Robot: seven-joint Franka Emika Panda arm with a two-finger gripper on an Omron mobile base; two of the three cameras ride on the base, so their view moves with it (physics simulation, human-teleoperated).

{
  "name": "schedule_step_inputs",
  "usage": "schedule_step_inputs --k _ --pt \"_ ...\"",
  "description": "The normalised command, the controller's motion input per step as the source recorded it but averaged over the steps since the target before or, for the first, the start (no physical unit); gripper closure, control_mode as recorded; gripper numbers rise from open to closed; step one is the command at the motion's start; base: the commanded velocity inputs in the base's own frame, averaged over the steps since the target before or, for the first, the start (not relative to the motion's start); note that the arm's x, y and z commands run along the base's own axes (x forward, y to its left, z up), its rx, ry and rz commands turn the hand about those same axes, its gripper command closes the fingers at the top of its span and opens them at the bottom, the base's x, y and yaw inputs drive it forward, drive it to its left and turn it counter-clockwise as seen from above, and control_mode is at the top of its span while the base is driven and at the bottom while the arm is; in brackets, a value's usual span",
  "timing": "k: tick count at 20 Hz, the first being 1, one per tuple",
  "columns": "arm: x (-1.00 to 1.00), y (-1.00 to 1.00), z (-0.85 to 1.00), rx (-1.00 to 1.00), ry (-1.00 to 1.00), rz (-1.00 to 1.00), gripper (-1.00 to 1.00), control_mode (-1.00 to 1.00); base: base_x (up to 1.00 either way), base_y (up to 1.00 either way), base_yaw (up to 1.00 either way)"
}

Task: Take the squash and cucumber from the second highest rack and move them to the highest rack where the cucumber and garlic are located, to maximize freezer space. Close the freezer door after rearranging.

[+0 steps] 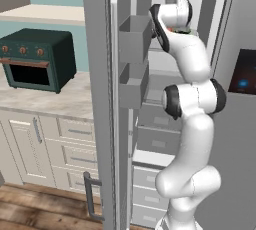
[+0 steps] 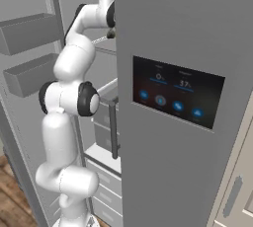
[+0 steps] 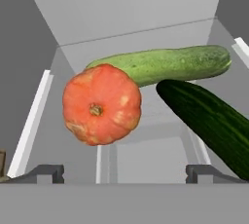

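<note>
Left base view, freezer (image 1: pixel 170 124): seen open, with white inner walls, pale shelves and grey drawers lower down.
Left base view, freezer door (image 1: pixel 102 99): swung wide to the left, its boxy grey bins facing inward and a bar handle low on its edge.
Left base view, arm: reached up into the top of the compartment; the hand is hidden behind the wrist.
Left base view, oven (image 1: pixel 36 59): dark green, set on the counter well to the left.
Right base view, panel door (image 2: pixel 178 97): a dark blue-lit panel is carried on it, and most of the interior is covered by it.
Right base view, arm: bent into the upper compartment beside that door's edge.
Hand view, squash (image 3: pixel 102 104): orange, rounded, seen ahead of the finger tips, toward the left; it is not touched.
Hand view, light cucumber (image 3: pixel 165 64): laid across behind the squash.
Hand view, dark cucumber (image 3: pixel 214 121): slanted at the right, just beside the squash.
Hand view, gripper (image 3: pixel 124 173): tips are spread wide apart.
Hand view, rack (image 3: pixel 146 125): pale shelf seen below the vegetables.
</note>
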Motion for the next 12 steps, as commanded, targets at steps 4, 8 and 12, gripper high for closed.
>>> schedule_step_inputs --k 4,8,12 --pt "-0.03 0.08 -0.23 0.0 -0.23 0.0 -1.0 -1.0 0.0 0.0 0.0" --pt "-0.13 0.03 -0.06 0.0 -0.25 0.0 -1.0 -1.0 0.0 0.0 0.0" --pt "-0.47 0.12 0.0 0.0 -0.13 0.0 -1.0 -1.0 0.0 0.0 0.0"
